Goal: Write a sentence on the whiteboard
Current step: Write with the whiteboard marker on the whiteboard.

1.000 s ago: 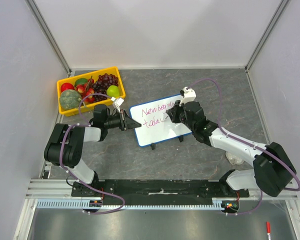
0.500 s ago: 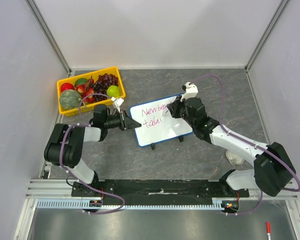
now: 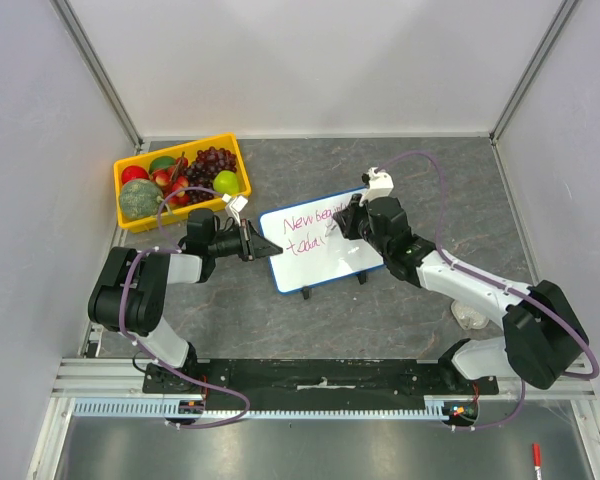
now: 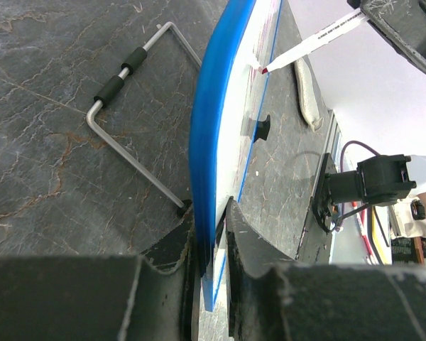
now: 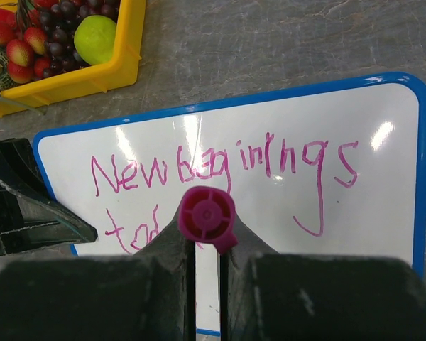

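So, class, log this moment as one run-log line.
left gripper: shut on whiteboard edge | right gripper: shut on marker | sentence: second line begun

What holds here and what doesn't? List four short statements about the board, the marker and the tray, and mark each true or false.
1. The left pincer clamps the whiteboard by its edge. True.
2. The right pincer is empty. False: it is shut on a pink marker.
3. The sentence has "New beginnings" as its top line. True.
4. The yellow tray holds tools. False: it holds fruit, among it grapes and a green apple.
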`<state>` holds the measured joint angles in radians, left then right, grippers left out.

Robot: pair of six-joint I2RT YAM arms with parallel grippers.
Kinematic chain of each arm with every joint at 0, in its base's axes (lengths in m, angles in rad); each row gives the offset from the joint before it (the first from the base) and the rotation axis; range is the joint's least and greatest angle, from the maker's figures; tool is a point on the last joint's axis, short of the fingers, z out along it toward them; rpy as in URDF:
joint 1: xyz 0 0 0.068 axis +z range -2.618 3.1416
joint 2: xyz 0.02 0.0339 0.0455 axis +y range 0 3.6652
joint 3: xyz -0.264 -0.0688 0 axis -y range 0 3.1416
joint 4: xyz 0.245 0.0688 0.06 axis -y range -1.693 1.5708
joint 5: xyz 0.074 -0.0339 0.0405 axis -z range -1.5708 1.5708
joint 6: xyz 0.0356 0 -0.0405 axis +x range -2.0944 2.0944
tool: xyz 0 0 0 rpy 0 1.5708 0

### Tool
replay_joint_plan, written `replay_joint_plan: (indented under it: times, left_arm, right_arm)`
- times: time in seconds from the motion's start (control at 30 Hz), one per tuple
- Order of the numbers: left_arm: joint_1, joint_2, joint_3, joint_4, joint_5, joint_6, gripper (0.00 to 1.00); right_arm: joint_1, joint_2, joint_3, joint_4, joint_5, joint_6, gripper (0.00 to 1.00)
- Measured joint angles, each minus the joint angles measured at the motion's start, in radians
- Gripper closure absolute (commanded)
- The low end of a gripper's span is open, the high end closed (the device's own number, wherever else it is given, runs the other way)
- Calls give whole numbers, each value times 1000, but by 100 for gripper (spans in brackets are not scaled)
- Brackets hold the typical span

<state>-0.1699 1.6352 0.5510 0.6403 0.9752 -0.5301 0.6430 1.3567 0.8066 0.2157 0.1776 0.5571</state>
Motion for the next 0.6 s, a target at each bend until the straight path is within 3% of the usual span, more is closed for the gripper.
replay_joint_plan:
  times: [0.6]
  left_arm:
    - [0,0,0,-2,0,0,98]
  right_arm:
    - [0,-32,-69,10,-37,1,100]
